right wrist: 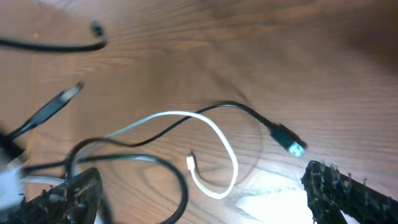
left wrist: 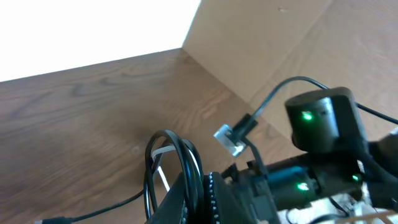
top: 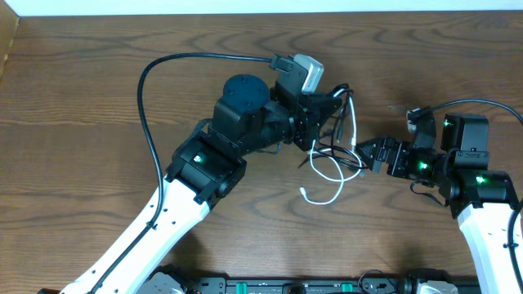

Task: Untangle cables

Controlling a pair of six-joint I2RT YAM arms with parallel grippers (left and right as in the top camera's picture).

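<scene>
Left gripper (top: 333, 108), pressed shut on the cables (top: 328, 153), seemingly lifts their upper loops so the strands hang apart; the exact pinch is hidden behind its wrist. White cord (right wrist: 233, 158) and black cord (right wrist: 249, 111) hang above the table (top: 73, 98). Right gripper (top: 369, 153) hovers just beside them, spread wide, probably to take a free end.

The cables (top: 355, 131) hang from the left pincer (top: 333, 106) beside the right pincer (top: 372, 153).

Robotics lab, wooden table (top: 73, 106), robot arm (top: 188, 175)
</scene>
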